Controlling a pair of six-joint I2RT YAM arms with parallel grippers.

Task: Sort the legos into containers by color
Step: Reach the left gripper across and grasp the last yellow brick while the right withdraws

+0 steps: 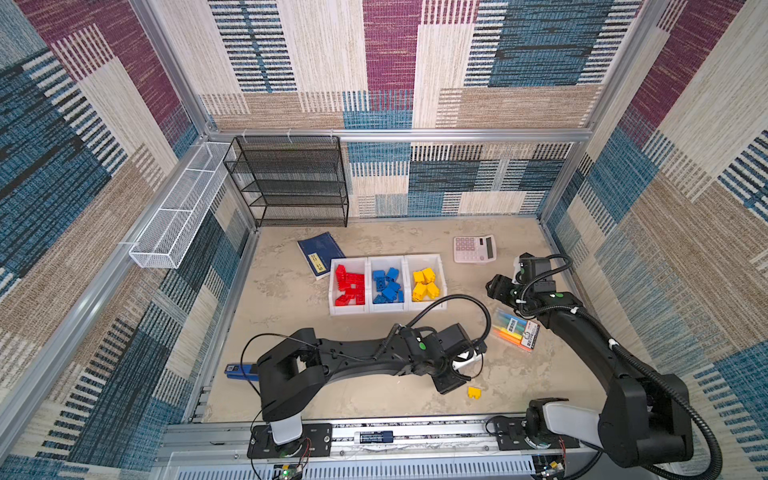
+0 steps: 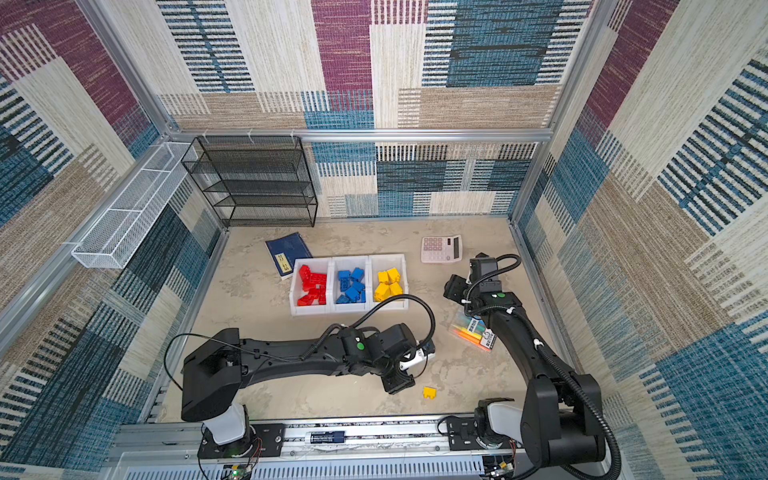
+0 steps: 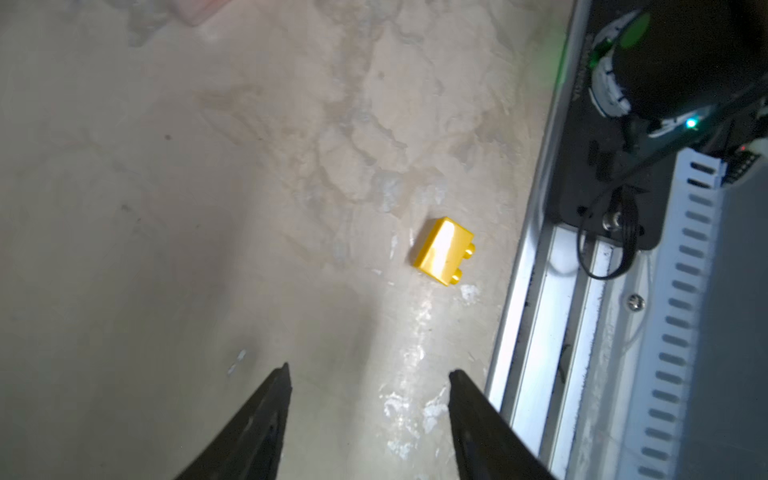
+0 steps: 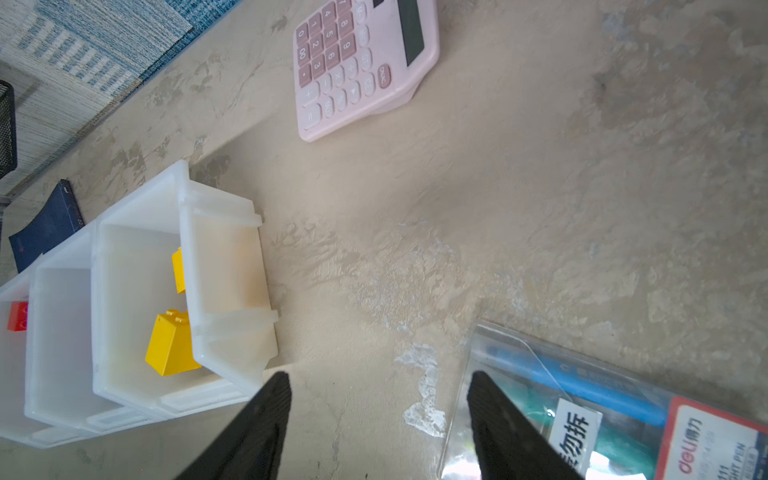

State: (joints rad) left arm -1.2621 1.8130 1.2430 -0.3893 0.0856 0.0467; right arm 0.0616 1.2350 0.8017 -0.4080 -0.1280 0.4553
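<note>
Beige tabletop [image 3: 166, 166] — yellow lego [image 3: 444, 251] on side w/ 2 studs; left pincer [image 3: 369, 370], right pincer [image 4: 380, 374] spread — empty.

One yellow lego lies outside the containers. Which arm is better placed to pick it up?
Probably left. The left arm holds its open jaws close to the yellow lego, which lies ahead of them. The right arm is farther off, beside the marker pack.

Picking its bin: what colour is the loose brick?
Yellow. The loose brick shows best in the left wrist view.
</note>
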